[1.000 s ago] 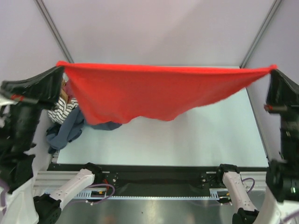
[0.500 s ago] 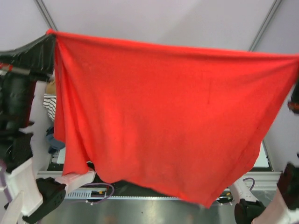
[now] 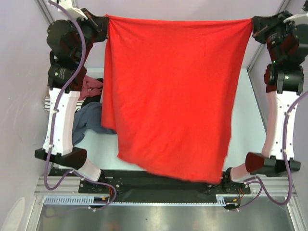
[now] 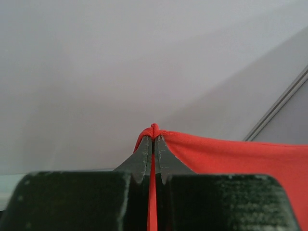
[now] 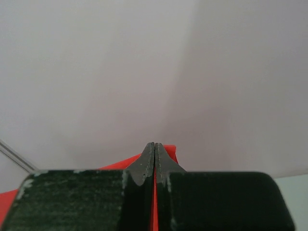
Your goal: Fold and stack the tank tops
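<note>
The red tank top (image 3: 173,91) hangs spread wide and high in the top view, stretched taut along its top edge between both grippers. My left gripper (image 3: 106,19) is shut on its left top corner; the left wrist view shows red cloth (image 4: 226,154) pinched between the jaws of that gripper (image 4: 154,139). My right gripper (image 3: 252,21) is shut on the right top corner; the red cloth (image 5: 171,150) also shows at that gripper (image 5: 154,146) in the right wrist view. The lower edge hangs down over the table's near edge. A dark navy garment (image 3: 89,118) lies at the table's left, partly hidden.
A pile of clothes sits at the left of the table: a maroon piece (image 3: 90,87), a striped piece (image 3: 48,102) and the navy cloth. The pale table top (image 3: 248,120) shows right of the hanging cloth. A black rail (image 3: 144,180) runs along the near edge.
Both grippers have moved away from the camera and inward with the red top. The cloth, which billowed out and filled the view, now hangs straight down as a narrower sheet.
</note>
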`<state>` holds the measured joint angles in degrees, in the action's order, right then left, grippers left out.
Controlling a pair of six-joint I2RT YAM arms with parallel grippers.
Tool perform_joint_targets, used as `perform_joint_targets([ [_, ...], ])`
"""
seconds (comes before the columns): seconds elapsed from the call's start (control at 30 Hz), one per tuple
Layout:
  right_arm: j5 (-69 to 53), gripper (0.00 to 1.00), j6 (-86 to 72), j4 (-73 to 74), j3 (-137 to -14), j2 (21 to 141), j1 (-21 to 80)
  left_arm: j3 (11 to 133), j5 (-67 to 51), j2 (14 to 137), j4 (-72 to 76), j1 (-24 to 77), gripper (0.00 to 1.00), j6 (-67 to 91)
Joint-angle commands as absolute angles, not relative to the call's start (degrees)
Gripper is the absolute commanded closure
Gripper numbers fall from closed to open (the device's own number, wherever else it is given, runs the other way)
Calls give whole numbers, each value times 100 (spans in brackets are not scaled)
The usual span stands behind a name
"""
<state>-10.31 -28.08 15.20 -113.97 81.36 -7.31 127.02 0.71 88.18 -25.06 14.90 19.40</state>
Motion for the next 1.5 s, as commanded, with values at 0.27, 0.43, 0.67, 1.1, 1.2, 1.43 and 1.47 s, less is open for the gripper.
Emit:
perform_joint_targets([
  [0.27,-1414,100,-3137,1574,-13747,8430,-1098,13465,-492,8333,-1433,1380,100,2057],
  [0.43,-1433,100,-3173,1170,-12826,7368,-1160,12430,-571,7290,-1108,1538,100,2004],
  [0.67,-1222,100,-2945,992,-11663,5680,-1160,10794,-571,5907,-563,1811,100,2083],
  [1.1,-1265,100,-2961,1863,-12955,6581,-1160,12471,-343,7038,-1714,1811,100,1934],
  [1.2,-1380,100,-3102,1994,-12929,7118,-1160,12402,-229,7347,-1810,1784,100,1828],
  [1.43,-1336,100,-3348,1390,-11121,7585,-1160,10804,-440,7910,-1170,1758,100,1732],
  [1.47,-1319,100,-3375,1215,-10935,7611,-1160,10584,-405,7971,-925,1758,100,1723],
])
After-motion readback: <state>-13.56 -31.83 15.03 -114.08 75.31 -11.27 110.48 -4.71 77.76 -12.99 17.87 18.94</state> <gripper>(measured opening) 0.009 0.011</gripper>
